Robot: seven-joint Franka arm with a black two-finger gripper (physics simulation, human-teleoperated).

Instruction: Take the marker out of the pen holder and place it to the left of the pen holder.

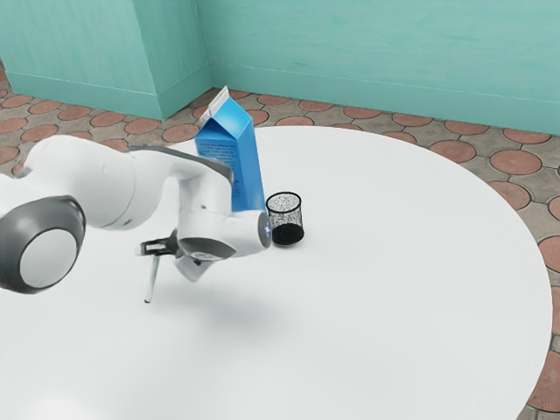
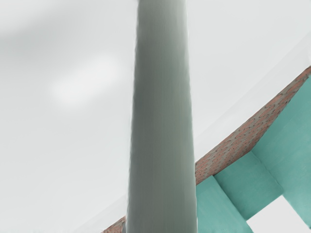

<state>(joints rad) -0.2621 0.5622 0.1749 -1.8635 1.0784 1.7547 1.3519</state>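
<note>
My black gripper [image 1: 157,248] is at the left of the exterior view, tipped sideways and shut on the marker [image 1: 151,282]. The slim, pale marker hangs down from the fingertips, slightly slanted, over the white table. In the wrist view the marker [image 2: 162,121] is a broad grey-green column running from top to bottom. A black mesh pen holder [image 1: 286,231] stands upright on the table, well apart from the gripper, toward the exterior view's right, beyond my wrist.
A tall blue carton [image 1: 248,166] with a white top stands behind my arm, close to the pen holder. The round white table [image 1: 420,289] has its curved edge at the exterior view's right. Teal walls and a brick-patterned floor lie beyond.
</note>
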